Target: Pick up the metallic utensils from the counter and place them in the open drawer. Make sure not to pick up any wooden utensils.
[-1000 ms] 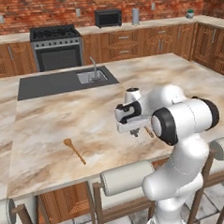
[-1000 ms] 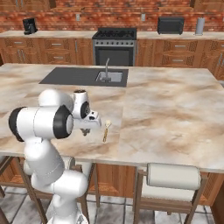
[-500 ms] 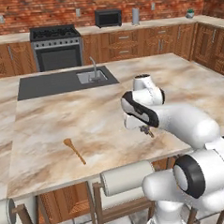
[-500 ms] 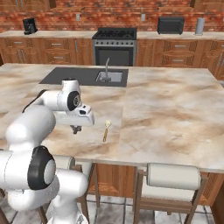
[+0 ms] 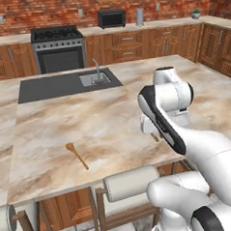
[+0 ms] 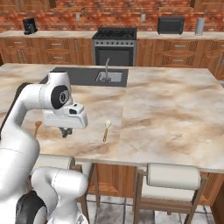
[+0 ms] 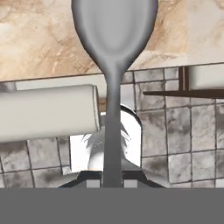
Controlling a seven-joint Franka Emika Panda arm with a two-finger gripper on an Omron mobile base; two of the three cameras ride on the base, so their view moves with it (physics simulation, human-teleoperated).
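The grey metal spoon (image 7: 113,65) is pinched by its handle between the clenched fingers, bowl toward twelve o'clock, lifted above the marble surface (image 5: 89,124). It awaits delivery to the drawer. The orange-brown wooden spoon (image 5: 77,155) and cream-headed spoon (image 6: 106,131) rest untouched.

hand (image 6: 66,131) — above counter (image 6: 175,113) edge

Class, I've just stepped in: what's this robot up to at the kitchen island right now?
The white arm's gripper is shut on a grey metal spoon, held near the front edge of the marble counter, above the stools. Two wooden utensils lie on the counter: an orange-brown wooden spoon and a pale cream-headed spoon. So one metallic utensil is in hand, not yet put away.
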